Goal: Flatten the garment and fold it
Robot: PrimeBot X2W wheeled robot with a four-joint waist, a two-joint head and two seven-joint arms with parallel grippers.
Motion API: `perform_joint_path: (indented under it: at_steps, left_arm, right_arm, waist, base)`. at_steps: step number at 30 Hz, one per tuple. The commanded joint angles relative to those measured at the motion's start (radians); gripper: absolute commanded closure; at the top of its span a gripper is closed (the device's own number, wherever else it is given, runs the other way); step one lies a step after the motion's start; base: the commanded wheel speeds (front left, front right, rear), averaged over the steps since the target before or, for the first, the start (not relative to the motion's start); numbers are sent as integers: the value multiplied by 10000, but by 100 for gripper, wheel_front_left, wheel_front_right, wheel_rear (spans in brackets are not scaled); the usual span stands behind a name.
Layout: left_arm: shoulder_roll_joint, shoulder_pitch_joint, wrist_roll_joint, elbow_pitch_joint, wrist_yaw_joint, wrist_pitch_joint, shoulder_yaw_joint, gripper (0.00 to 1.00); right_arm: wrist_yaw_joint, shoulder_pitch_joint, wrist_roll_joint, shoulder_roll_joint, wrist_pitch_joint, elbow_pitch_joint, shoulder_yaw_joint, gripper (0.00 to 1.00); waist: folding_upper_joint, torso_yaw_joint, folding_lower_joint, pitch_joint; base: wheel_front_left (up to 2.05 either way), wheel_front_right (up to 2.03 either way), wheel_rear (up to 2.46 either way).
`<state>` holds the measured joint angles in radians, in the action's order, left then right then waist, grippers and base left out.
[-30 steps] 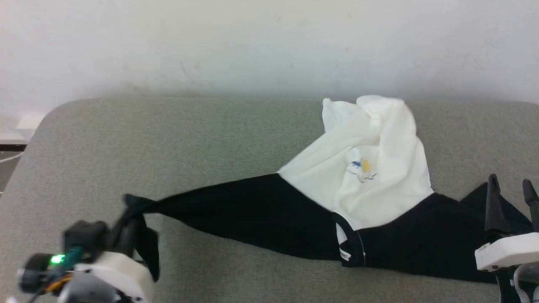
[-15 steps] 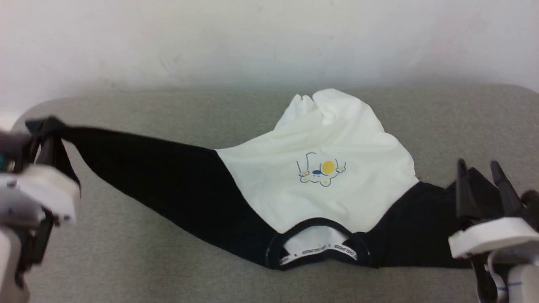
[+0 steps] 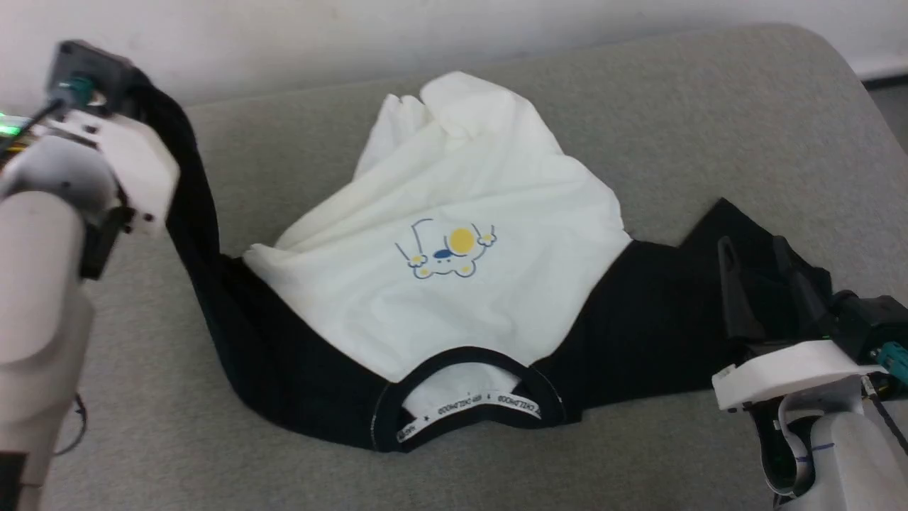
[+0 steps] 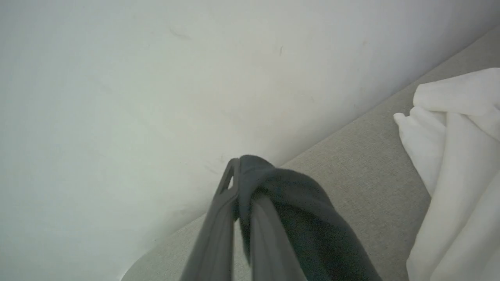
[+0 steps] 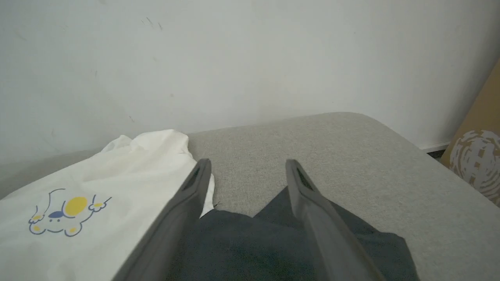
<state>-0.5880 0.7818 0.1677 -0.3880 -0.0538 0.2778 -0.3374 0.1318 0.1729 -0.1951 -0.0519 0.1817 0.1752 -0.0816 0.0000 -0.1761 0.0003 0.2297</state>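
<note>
The garment [image 3: 454, 298] lies face up across the middle of the grey cushion [image 3: 709, 128], its black collar [image 3: 383, 415] toward the near edge and its white hem [image 3: 454, 106] bunched toward the far edge by the wall [image 3: 284, 42]. The left gripper [image 4: 238, 166] is clamped tight on the end of one black sleeve [image 3: 191, 213] and holds it up in the air over the far left corner, so that sleeve rises steeply off the cushion. The right gripper [image 3: 752, 248] has its fingers spread wide with nothing between them, poised over the other black sleeve [image 3: 660, 319], which lies doubled back on itself toward the right edge; whether the fingertips touch the cloth I cannot tell. What worries me is that nothing pins the shirt down: a further pull from the left would likely drag the whole body sideways instead of straightening the sleeve, skewing the collar and the little print [image 3: 447, 248]. The pinch looks small too, so soft cotton could slip free and drop in a heap. And if the crumpled hem and doubled sleeve are not spread first, any fold would trap those creases.
</note>
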Motion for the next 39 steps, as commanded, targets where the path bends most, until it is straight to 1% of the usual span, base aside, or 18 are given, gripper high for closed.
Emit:
perform_joint_path:
  at_steps: [1, 2, 3, 7, 11, 17, 20, 23, 26, 31, 34, 37, 39]
  left_arm:
    - [227, 197, -148, -532, -121, -229, -266, 100]
    - [367, 320, -239, -960, -174, -371, -448, 75]
    - [493, 432, -328, -1374, -183, -513, -583, 0]
    - [989, 685, -357, -2771, -204, -1319, -829, 0]
    - [1395, 807, -221, -3563, -149, -2450, -841, 0]
    - [1870, 569, 235, -3957, 24, -3964, -587, 0]
    - [1972, 192, 512, -3731, 89, -4626, -404, 0]
    - [2094, -463, 939, -3085, 147, -5047, -107, 0]
    - [2186, -1523, 1363, -1953, 305, -5258, 224, 0]
    - [2367, -3984, 1878, 577, 840, -5368, 727, 0]
    - [2644, -5456, 2000, 2040, 1229, -5384, 827, 0]
    - [2945, -6599, 2002, 3134, 1584, -5390, 849, 0]
    - [3147, -7064, 2002, 3596, 1716, -5391, 838, 0]
  right_arm:
    - [-11, 156, -74, 16, 95, 80, 72, 0]
    - [-11, 181, -78, 16, 115, 132, 105, 0]
    - [-11, 200, -73, 16, 130, 181, 128, 0]
    - [-11, 244, 0, 16, 105, 358, 188, 0]
    - [-11, 195, 138, 16, -73, 401, 119, 0]
    - [-11, -105, 585, 16, -920, 140, -144, 0]
    - [-11, -277, 687, -224, -1653, -217, -280, 0]
    - [-11, -448, 473, -648, -2626, -579, -397, 0]
    - [-11, -608, 307, -1194, -3881, -791, -678, 0]
    - [-11, -610, 57, -2030, -6195, -752, -1155, 0]
    - [-11, -428, -86, -2553, -7398, -525, -1271, 0]
    - [-11, -16, -231, -2984, -8206, -162, -1331, 0]
    - [-11, 299, -166, -3300, -8544, 258, -1417, 0]
  waist:
    - [0, -736, -3, 754]
    - [0, -742, -3, 774]
    - [0, -736, -3, 781]
    - [0, -616, -3, 676]
    - [0, -332, -3, 367]
    - [0, 314, -3, -407]
    - [0, 714, -3, -827]
    - [0, 1127, -3, -1188]
    - [0, 1539, -3, -1440]
    - [0, 2151, -3, -1572]
    - [0, 2510, -3, -1503]
    - [0, 2814, -3, -1320]
    - [0, 3054, -3, -1162]
  base:
    - [0, 0, 0]
    - [0, 0, 0]
    - [0, 0, 0]
    - [0, 0, 0]
    - [0, 0, 0]
    - [0, 0, 0]
    - [0, 0, 0]
    - [0, 0, 0]
    - [0, 0, 0]
    - [0, 0, 0]
    - [0, 0, 0]
    - [0, 0, 0]
    - [0, 0, 0]
